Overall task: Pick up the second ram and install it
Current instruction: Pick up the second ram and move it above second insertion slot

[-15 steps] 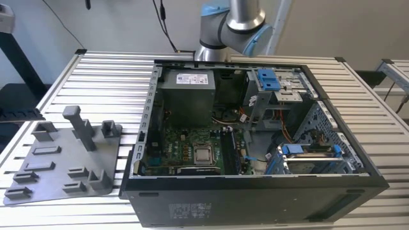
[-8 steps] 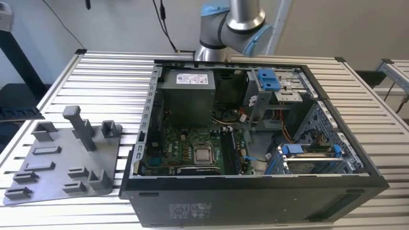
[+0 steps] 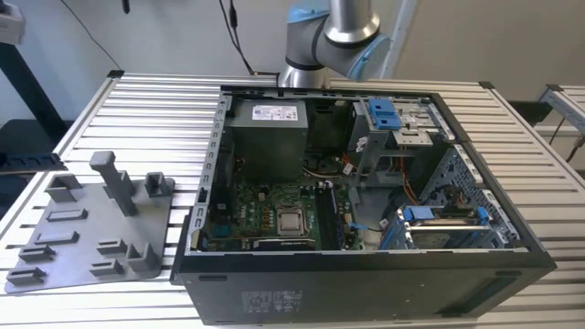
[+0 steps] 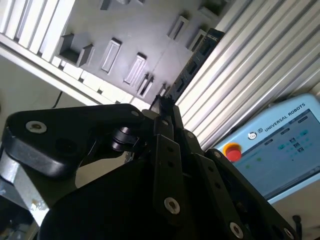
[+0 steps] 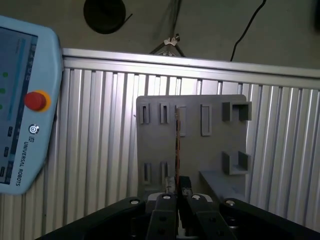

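Even, soft light in exterior view. Pale sheen on table (image 3: pixel 137 103) slats; deep shade inside case (image 3: pixel 366 288). In second wrist view, washed-out pendant (image 4: pixel 280 145) screen, gripper (image 4: pixel 163 104) near black.

1. Tabletop (image 3: pixel 137 103) carries the computer case (image 3: pixel 366 295), open side up. The holder tray (image 3: pixel 87 229) lies flat just beside the case, on the exterior view's left.
2. Robot arm (image 3: pixel 333 34) rises at the far side of the case.
3. Inside the case: power supply (image 3: pixel 265 137) at the far end toward the exterior view's left. Motherboard (image 3: pixel 246 205) on the floor nearer the camera, CPU socket (image 3: pixel 292 221) on it.
4. Drive cages (image 3: pixel 402 127) line the wall on the exterior view's right.
5. First wrist view: second ram (image 5: pixel 176 145) sits between the jaws of the gripper (image 5: pixel 177 187), edge-on, in front of the holder tray.
6. Teach pendant (image 5: pixel 20 100) lies on the tabletop, apart from the tray.
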Robot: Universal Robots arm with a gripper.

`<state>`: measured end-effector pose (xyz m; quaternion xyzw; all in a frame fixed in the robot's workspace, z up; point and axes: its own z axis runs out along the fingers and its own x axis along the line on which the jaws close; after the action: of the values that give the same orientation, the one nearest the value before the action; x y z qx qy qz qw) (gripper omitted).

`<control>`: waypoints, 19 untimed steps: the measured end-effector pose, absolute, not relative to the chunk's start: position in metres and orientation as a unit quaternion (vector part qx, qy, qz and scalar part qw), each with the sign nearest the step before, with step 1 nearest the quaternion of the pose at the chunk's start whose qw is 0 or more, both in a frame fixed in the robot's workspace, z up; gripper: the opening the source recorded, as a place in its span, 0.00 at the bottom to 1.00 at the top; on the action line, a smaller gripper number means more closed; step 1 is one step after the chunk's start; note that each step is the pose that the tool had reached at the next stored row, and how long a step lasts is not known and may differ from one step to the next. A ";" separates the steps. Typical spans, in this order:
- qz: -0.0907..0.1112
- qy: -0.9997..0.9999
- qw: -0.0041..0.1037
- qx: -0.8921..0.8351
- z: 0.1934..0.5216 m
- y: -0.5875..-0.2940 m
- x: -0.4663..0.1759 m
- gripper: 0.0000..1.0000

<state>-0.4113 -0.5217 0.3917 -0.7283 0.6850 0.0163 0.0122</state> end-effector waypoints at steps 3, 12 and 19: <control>0.016 0.685 0.012 -0.728 0.392 -0.522 -0.407 0.14; 0.016 0.685 0.012 -0.728 0.392 -0.522 -0.390 0.14; 0.016 0.685 0.012 -0.728 0.392 -0.522 -0.388 0.14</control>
<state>-0.3882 -0.5217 0.3917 -0.7284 0.6849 0.0163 0.0122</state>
